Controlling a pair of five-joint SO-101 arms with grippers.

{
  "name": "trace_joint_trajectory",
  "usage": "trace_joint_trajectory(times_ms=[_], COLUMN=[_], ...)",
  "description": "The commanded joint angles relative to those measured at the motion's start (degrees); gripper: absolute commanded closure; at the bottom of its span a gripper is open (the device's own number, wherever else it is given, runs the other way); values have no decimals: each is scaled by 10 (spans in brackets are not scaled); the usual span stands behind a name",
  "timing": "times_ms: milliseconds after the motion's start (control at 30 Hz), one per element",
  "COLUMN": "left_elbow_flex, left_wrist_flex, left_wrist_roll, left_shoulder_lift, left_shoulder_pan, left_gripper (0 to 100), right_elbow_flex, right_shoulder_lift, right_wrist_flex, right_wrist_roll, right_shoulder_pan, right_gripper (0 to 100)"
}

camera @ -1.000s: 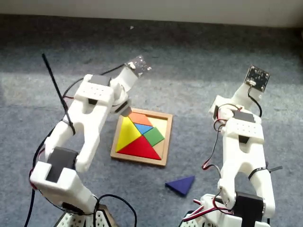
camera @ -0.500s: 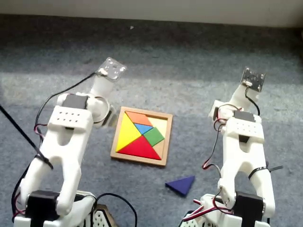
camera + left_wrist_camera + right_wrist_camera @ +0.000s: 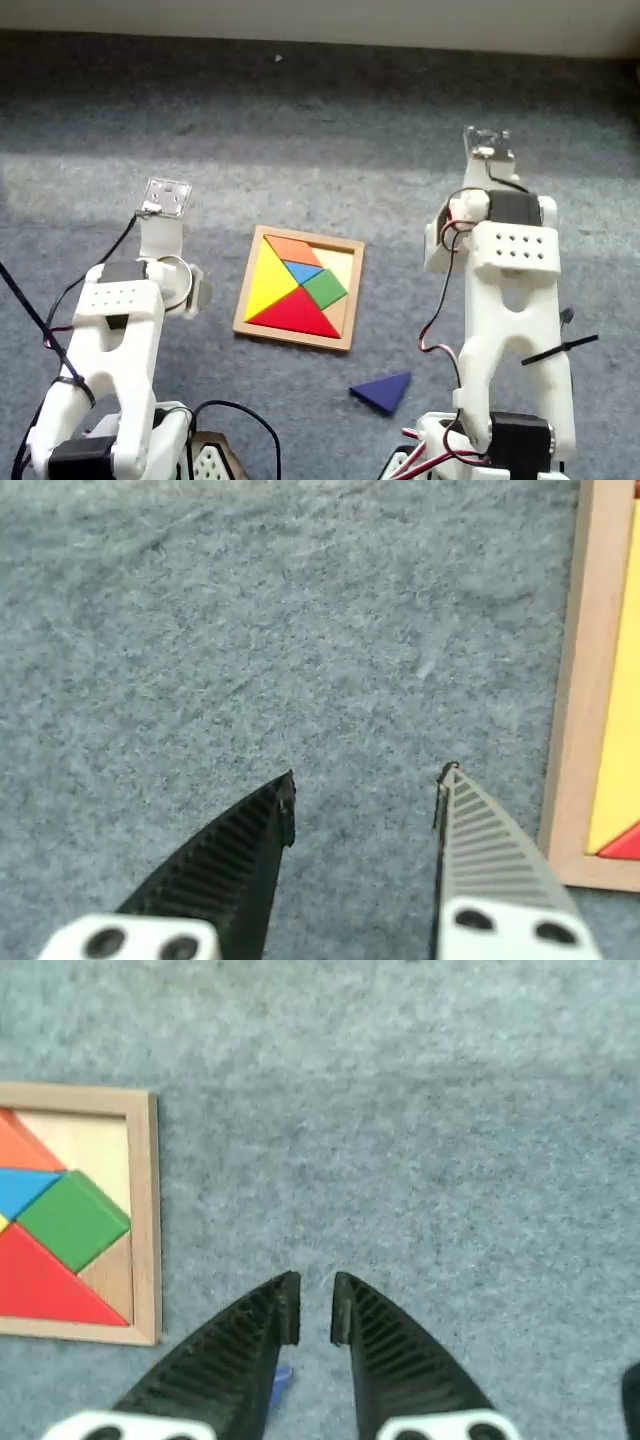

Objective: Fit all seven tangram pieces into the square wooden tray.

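The tray (image 3: pixel 295 337) is seen at the middle of the carpeted desk (image 3: pixel 400 150), with orange, blue, green, yellow and red pieces seated. A bare wedge appears to be left at its 1 o'clock corner. The dark blue triangle (image 3: pixel 385 390) lies flat on the desk near the tray's 5 o'clock corner. Its long edge is laid roughly from 9 to 3 o'clock and its apex is pointed toward 6.

The left hand (image 3: pixel 365 775) is held with fingers wide apart, empty, just beside the tray's 9 o'clock rim. The right hand (image 3: pixel 312 1280) is held with fingers almost together, clamped on nothing.

The flat piece could be pushed along the carpet rather than lifted. If it is not turned to match the gap, the rim may be caught or seated pieces dislodged.
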Motion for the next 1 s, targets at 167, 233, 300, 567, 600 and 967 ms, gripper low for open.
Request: trace_joint_trajectory(times_ms=[167, 233, 300, 567, 600, 967], left_elbow_flex=[-2, 0, 0, 0, 0, 0], left_wrist_flex=[-25, -35, -36, -36, -36, -35], left_wrist_roll=[6, 6, 7, 7, 7, 7], left_shoulder_lift=[-13, -13, -13, -13, -13, -13], left_shoulder_pan=[-6, -7, -7, -7, -7, -8], left_gripper=[758, 758, 758, 758, 758, 758], right_elbow_flex=[99, 166, 235, 408, 416, 470], right_shoulder_lift=[-79, -138, -207, -339, -337, -329], right_wrist_flex=[-18, -48, -66, -75, -75, -114], right_wrist_roll=[121, 134, 145, 148, 148, 149], right_shoulder_pan=[-72, -86, -107, -199, -212, -344], right_gripper=[914, 882, 861, 805, 793, 767])
